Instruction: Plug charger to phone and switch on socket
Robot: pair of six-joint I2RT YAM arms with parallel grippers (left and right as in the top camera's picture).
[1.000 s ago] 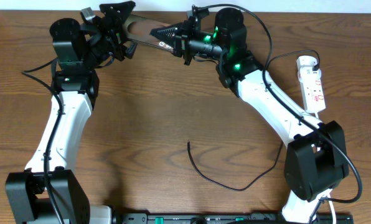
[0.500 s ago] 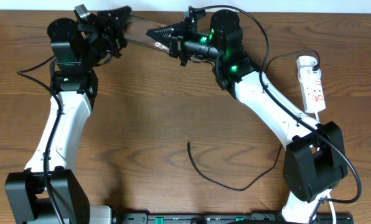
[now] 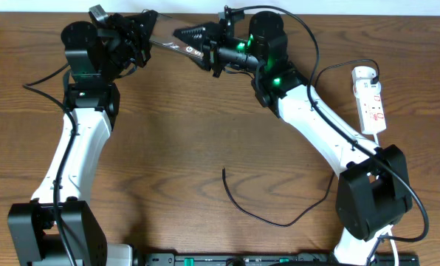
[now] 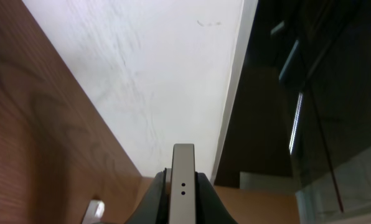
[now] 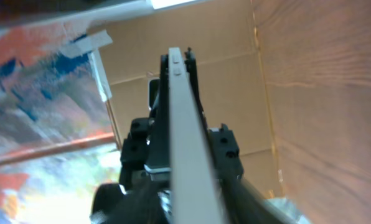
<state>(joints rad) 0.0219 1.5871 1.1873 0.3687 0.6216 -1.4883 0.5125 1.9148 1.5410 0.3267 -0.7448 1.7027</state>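
The phone (image 3: 165, 40) hangs edge-on above the table's far edge, spanning both grippers. My left gripper (image 3: 142, 33) is shut on its left end; in the left wrist view the phone's grey edge (image 4: 183, 168) sits clamped between the dark fingers (image 4: 205, 198). My right gripper (image 3: 189, 37) surrounds the other end with its jaws slightly parted. The phone's edge (image 5: 184, 124) runs up the middle of the right wrist view. The charger (image 3: 258, 212), a thin black cable, lies loose on the table, its free tip (image 3: 224, 171) pointing away. The socket (image 3: 370, 100) lies at the right edge.
A black lead runs from the socket's far end (image 3: 373, 74) left beneath the right arm. The left arm's base (image 3: 54, 233) stands at the near left. A white wall (image 4: 173, 74) rises just beyond the table's far edge.
My left gripper has closed onto the phone's left end. The right gripper's jaws have eased apart around the other end. Both grippers and the phone stayed nearly in place.
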